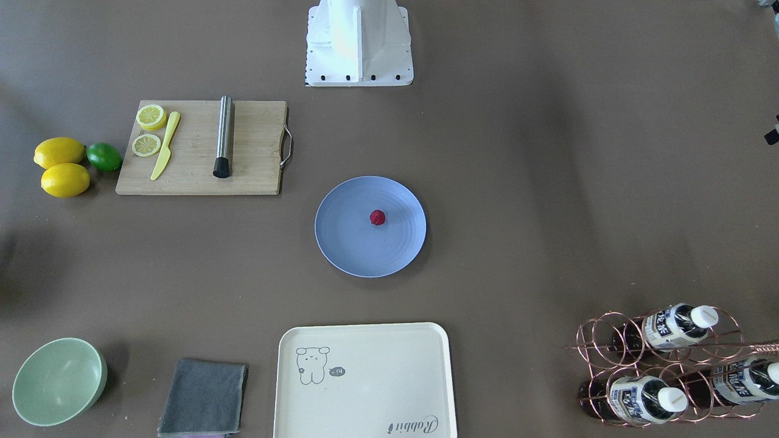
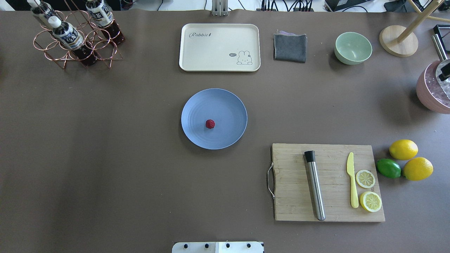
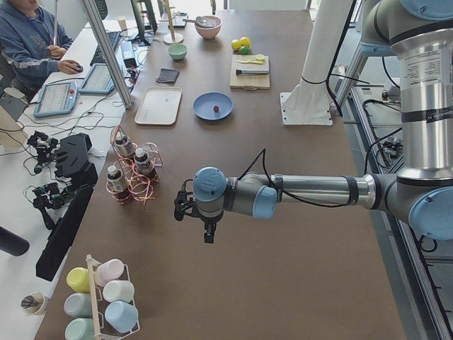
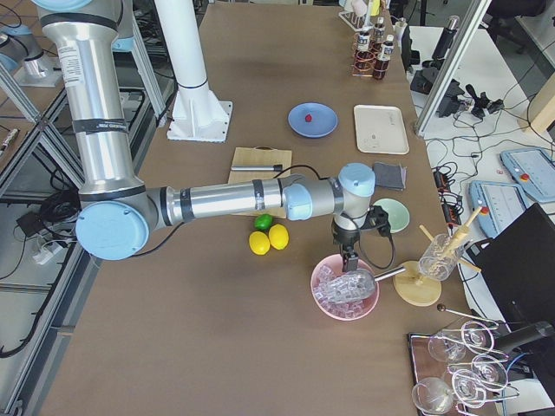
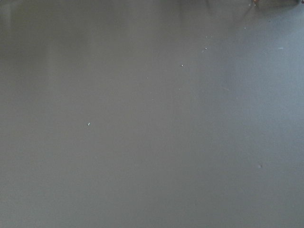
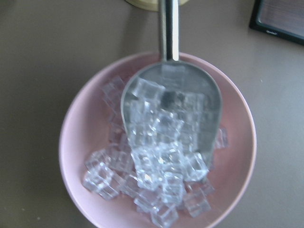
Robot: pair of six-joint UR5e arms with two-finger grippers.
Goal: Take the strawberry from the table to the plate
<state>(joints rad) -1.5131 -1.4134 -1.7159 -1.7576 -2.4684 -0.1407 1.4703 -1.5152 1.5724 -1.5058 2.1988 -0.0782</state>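
Observation:
The small dark-red strawberry (image 1: 378, 217) (image 2: 210, 123) lies near the middle of the round blue-grey plate (image 1: 347, 249) (image 2: 226, 105), which rests on the brown table (image 2: 105, 158). Neither gripper is near it. My left gripper (image 3: 209, 234) hangs over bare table at the robot's far left end, by the bottle rack; I cannot tell whether it is open or shut. My right gripper (image 4: 349, 258) hovers over a pink bowl of ice (image 6: 156, 142) at the far right end; I cannot tell its state either. Neither wrist view shows any fingers.
A wooden cutting board (image 2: 330, 182) carries a steel muddler, a yellow knife and lemon slices. Two lemons and a lime (image 2: 388, 168) lie beside it. A cream tray (image 2: 219, 47), a grey cloth (image 2: 290, 47), a green bowl (image 2: 353, 48) and a copper bottle rack (image 2: 75, 38) line the far edge.

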